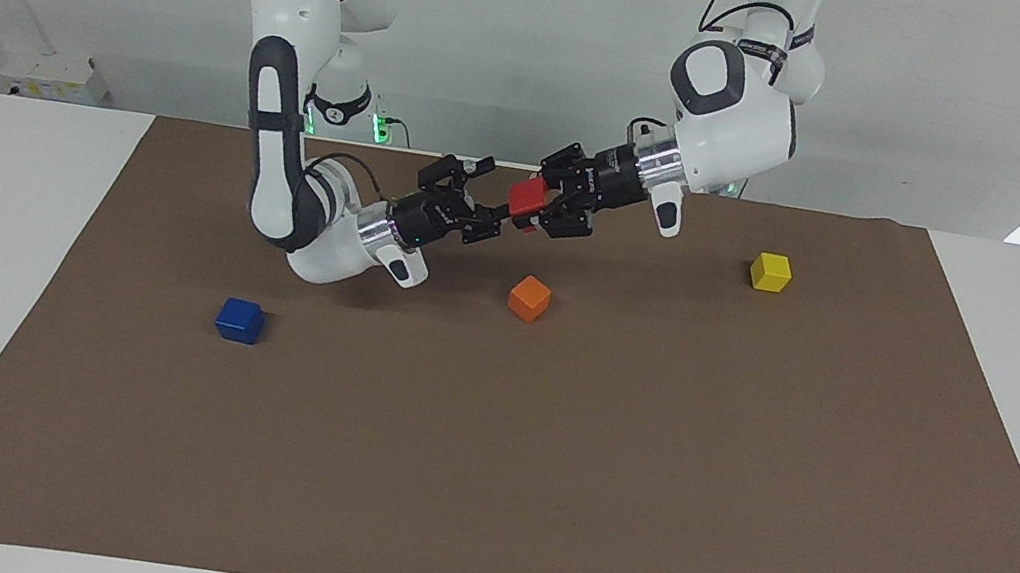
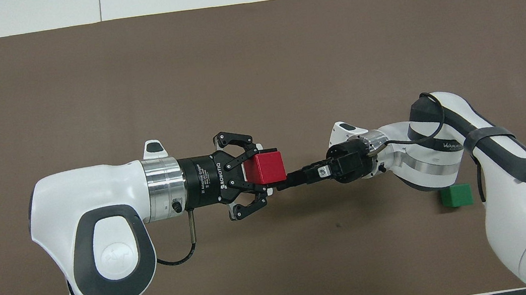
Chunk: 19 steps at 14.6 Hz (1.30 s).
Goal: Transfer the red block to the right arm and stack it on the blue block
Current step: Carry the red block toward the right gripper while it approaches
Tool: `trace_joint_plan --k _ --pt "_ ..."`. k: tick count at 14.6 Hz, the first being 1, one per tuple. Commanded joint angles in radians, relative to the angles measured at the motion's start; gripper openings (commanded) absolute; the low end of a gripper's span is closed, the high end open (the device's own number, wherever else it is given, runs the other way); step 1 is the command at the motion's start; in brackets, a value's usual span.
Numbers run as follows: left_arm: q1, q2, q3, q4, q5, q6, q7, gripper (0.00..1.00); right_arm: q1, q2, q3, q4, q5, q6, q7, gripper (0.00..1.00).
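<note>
The red block (image 1: 529, 195) is up in the air in my left gripper (image 1: 536, 206), which is shut on it over the brown mat, above the orange cube. In the overhead view the left gripper (image 2: 267, 171) holds the red block (image 2: 265, 166) sideways. My right gripper (image 1: 498, 194) is open and points at the red block, one finger above and one below, its tips right at the block's edge. It shows edge-on in the overhead view (image 2: 282, 185). The blue block (image 1: 240, 320) sits on the mat toward the right arm's end, hidden in the overhead view.
An orange cube (image 1: 529, 299) lies on the brown mat (image 1: 540, 493) below the two grippers. A yellow cube (image 1: 770, 272) lies toward the left arm's end. A green cube (image 2: 456, 195) lies beside the right arm's forearm, near the robots.
</note>
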Motion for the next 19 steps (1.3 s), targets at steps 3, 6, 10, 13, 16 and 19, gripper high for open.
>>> trace_joint_plan --k 3,6,10,13,16,19 --pt "-0.156 -0.132 0.011 -0.135 -0.106 0.232 0.017 0.00 0.006 -0.018 0.000 -0.022 0.026 0.023 -0.019 1.00" --pt "-0.209 -0.144 0.011 -0.160 -0.173 0.305 0.017 0.00 0.006 -0.018 0.000 -0.022 0.026 0.029 -0.024 1.00" --pt "-0.212 -0.140 0.013 -0.157 -0.178 0.321 0.015 0.00 0.006 -0.018 0.000 -0.019 0.026 0.041 -0.024 1.00" --pt "-0.210 -0.136 0.013 -0.155 -0.178 0.322 0.017 0.00 0.008 -0.018 0.001 -0.016 0.027 0.046 -0.025 1.00" --pt "-0.209 -0.130 0.013 -0.154 -0.178 0.321 0.020 0.00 0.041 -0.018 0.000 -0.016 0.059 0.066 -0.033 1.00" --pt "-0.210 -0.130 0.013 -0.152 -0.178 0.324 0.020 0.00 0.084 -0.018 0.001 -0.015 0.108 0.098 -0.041 1.00"
